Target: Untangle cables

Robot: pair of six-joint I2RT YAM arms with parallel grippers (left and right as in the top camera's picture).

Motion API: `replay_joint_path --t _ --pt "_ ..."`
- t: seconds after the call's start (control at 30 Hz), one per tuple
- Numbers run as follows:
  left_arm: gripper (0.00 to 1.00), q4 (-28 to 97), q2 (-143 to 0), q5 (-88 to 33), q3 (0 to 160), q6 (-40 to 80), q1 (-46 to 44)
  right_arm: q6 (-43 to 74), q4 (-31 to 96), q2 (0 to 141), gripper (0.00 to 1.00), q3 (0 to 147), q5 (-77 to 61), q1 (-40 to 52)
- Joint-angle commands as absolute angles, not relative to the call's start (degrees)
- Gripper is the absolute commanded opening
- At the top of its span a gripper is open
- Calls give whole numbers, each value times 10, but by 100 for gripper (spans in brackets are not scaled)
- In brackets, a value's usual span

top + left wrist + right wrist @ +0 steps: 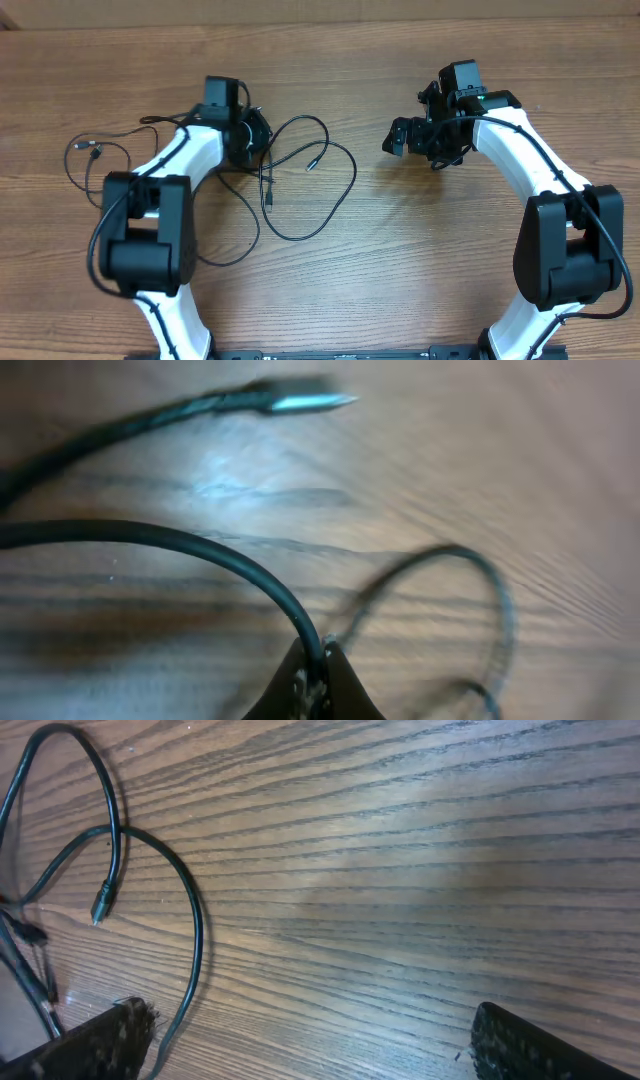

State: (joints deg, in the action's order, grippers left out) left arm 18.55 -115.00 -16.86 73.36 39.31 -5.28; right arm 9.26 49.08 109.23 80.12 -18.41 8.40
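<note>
Thin black cables (300, 180) lie in loose overlapping loops on the wooden table, between the arms and left of centre. One more strand (90, 150) trails off to the far left. My left gripper (250, 140) sits over the tangle. In the left wrist view it (318, 650) is shut on a black cable (180, 542) that arcs away to the left. A silver plug tip (310, 402) lies beyond, blurred. My right gripper (395, 140) hovers right of the loops. It (310, 1030) is open, with only bare wood between its fingers (100, 1040), and a cable loop (190, 920) runs past the left one.
Thicker black cords run along both white arms. A small plug end (100, 905) lies on the wood at the left of the right wrist view. The table's (420, 250) far edge meets a tan wall along the top of the overhead view.
</note>
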Motion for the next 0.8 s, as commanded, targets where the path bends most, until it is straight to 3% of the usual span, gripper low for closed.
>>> replay_joint_path --t 0.0,0.3,0.37,0.53,0.77 --pt "4 182 -1023 -243 735 318 -34 93 489 1078 100 799 -180 86" --pt "4 147 -815 -169 735 281 19 93 489 1078 100 799 -180 86" --pt "4 108 -781 -140 735 219 51 93 489 1078 100 799 -180 86" --pt "4 71 -748 -74 735 83 128 93 489 1078 100 799 -180 86" --pt "4 159 -780 -10 734 5 221 93 489 1078 100 799 -180 86"
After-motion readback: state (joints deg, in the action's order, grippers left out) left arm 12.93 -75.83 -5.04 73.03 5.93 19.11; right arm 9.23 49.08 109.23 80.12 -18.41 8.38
